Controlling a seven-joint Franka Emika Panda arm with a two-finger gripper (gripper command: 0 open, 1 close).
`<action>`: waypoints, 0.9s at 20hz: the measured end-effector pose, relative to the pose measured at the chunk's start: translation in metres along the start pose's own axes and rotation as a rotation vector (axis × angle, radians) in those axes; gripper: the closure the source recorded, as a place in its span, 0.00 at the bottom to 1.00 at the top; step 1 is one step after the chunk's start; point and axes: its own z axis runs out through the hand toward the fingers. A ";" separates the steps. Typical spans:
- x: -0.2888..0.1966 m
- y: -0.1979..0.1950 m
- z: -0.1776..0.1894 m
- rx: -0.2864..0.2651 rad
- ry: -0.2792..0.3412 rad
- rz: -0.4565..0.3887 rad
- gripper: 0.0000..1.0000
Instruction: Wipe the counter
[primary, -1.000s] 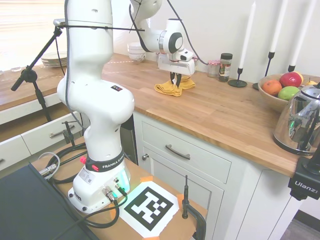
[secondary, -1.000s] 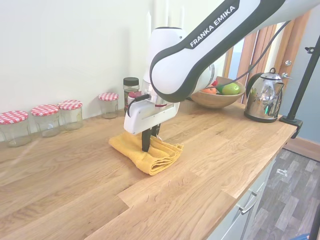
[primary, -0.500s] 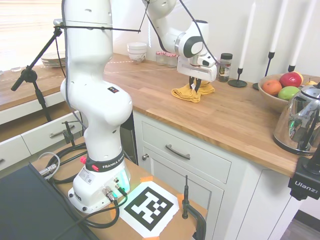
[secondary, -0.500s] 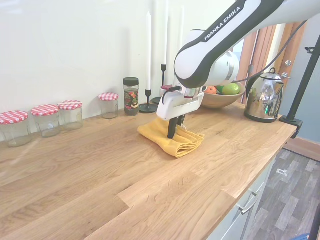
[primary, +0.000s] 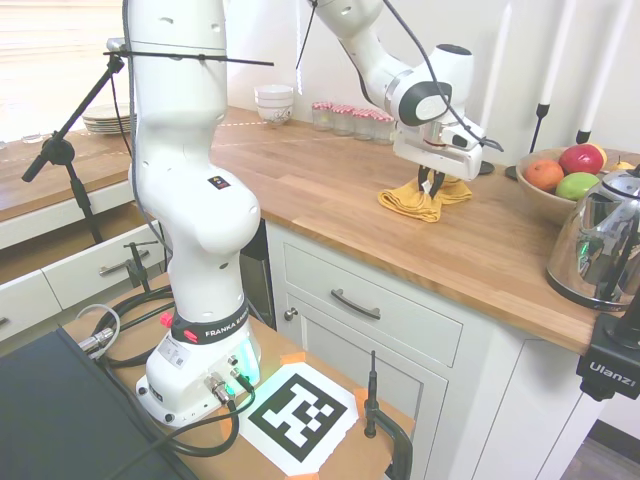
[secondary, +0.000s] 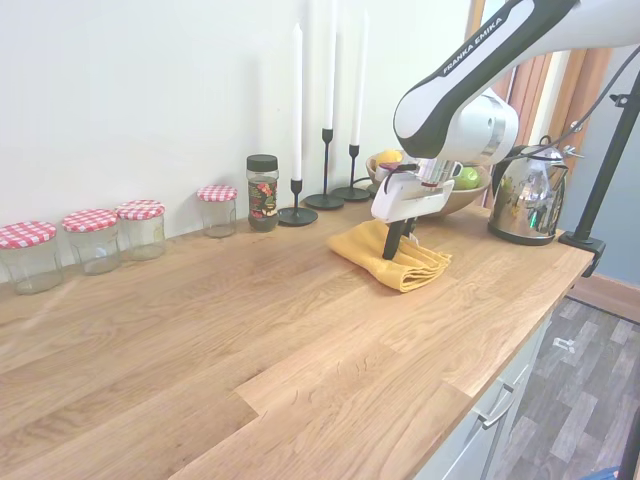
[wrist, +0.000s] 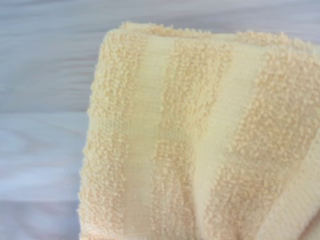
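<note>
Mid-wipe: the pincer stands upright, pinching a folded yellow cloth that lies flat on the desk. Continuing the stroke calls for steady downward pressure with the cloth kept flat. At about 1 o'clock of the cloth in the second exterior view, the fruit bowl and kettle stand near, so a longer stroke there risks a bump.

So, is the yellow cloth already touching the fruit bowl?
No, in the second exterior view the yellow cloth lies flat on the counter, with bare wood between it and the fruit bowl.
</note>
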 end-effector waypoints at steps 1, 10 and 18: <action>0.005 0.010 -0.001 0.004 0.000 0.009 1.00; 0.030 0.063 -0.010 0.015 0.002 0.059 1.00; 0.031 0.063 -0.011 -0.003 0.007 0.050 1.00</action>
